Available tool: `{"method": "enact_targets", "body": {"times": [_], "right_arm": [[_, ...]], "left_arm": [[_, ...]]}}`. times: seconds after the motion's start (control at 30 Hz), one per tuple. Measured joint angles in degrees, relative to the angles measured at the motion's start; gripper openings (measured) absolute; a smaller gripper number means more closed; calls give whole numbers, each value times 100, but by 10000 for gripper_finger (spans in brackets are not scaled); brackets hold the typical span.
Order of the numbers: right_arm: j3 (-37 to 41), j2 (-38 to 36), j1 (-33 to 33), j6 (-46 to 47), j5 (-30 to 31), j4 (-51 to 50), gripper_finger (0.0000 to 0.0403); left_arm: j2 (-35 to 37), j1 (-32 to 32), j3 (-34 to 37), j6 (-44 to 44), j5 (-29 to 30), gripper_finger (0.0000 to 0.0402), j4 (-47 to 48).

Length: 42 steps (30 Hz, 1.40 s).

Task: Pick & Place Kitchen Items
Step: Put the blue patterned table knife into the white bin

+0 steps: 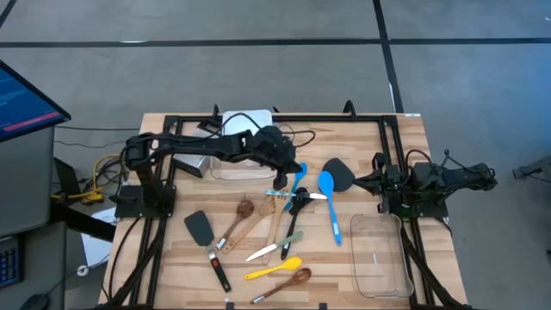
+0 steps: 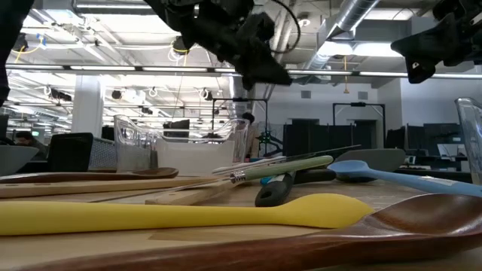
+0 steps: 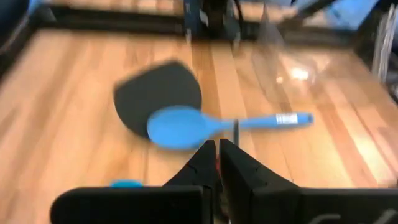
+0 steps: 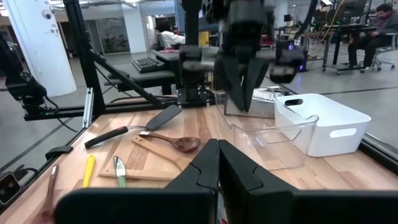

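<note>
Hovering over the table's middle, the left gripper (image 3: 217, 163) has its fingers pressed together on nothing, seemingly lining up on a knife left of the blue spoon (image 1: 328, 195) lying beside a black spatula (image 1: 339, 173); the right gripper (image 4: 217, 163) waits closed near its tub (image 1: 380, 255). No writing is legible

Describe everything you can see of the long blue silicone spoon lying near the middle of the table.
The blue spoon looks like one piece of matte silicone: an oval bowl and a long slim handle with a pale mark near its end. It lies flat on the wooden table, bowl toward the far edge, handle running toward the near edge. Its bowl sits beside, perhaps slightly over, the black spatula head. Neither gripper holds it; the left gripper, shut, hangs to the left of it.
</note>
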State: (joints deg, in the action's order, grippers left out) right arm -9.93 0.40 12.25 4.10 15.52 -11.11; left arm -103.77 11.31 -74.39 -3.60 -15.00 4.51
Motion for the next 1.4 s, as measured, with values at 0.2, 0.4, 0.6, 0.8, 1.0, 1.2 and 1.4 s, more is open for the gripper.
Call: {"method": "enact_targets", "body": {"times": [0.2,0.4,0.6,0.8,1.0,1.2,1.4], "right_arm": [[0,0,-4,-2,1,-63,0],[0,0,-4,-2,1,-84,0],[0,0,-4,-2,1,-97,0],[0,0,-4,-4,1,-225,0],[0,0,-4,-7,1,-226,0],[0,0,-4,-5,1,-225,0],[0,0,-4,-4,1,-222,0]], "left_arm": [[-189,-139,4,-2,-4,8,355],[-212,-294,9,-61,208,8,358],[-170,-399,9,-474,325,19,377],[-170,-559,9,-535,348,45,370],[-170,-654,9,-347,344,82,547],[-170,-731,54,-306,433,128,691],[-172,-776,345,-302,809,162,630]]}}
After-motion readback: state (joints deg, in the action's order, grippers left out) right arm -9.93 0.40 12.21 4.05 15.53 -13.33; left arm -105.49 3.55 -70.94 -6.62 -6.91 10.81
